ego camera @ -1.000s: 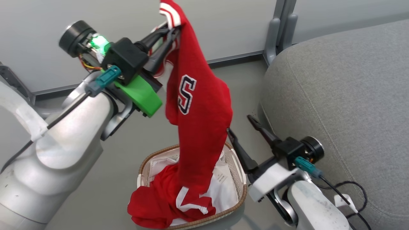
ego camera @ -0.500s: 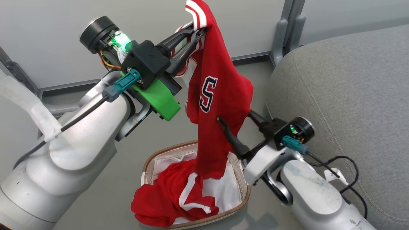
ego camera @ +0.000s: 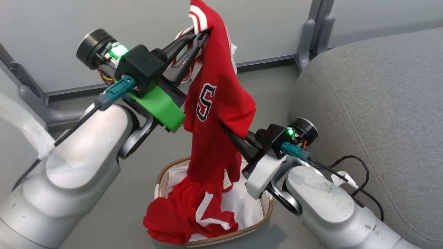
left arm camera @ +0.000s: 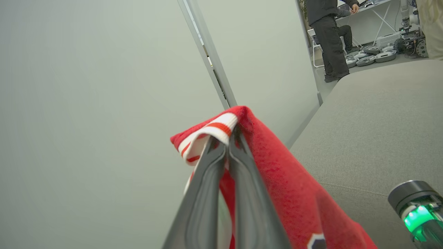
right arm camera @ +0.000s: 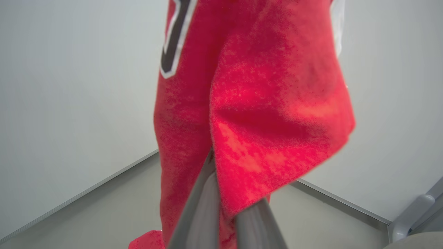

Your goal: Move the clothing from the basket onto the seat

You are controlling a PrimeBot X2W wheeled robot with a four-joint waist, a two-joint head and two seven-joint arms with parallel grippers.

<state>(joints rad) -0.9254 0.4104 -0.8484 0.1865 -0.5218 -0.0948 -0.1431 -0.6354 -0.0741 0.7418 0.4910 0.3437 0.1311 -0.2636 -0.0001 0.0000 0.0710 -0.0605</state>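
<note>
The seat (ego camera: 373, 103) lies bare and open just right of our right fingers (right arm camera: 202, 207). The hanging jersey (ego camera: 214, 114) fills the room between them and our left fingers (left arm camera: 204, 193); below both, shorts (ego camera: 180, 214) crowd the basket (ego camera: 242, 232). A grey post (ego camera: 313, 31) stands beyond.

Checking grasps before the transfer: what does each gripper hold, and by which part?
Both hold the jersey: left gripper at its striped trim, right gripper on a fold at mid-body.

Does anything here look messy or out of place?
Yes: the red shorts spill over the basket's near rim, half hanging outside, while the jersey hangs lifted above it.
</note>
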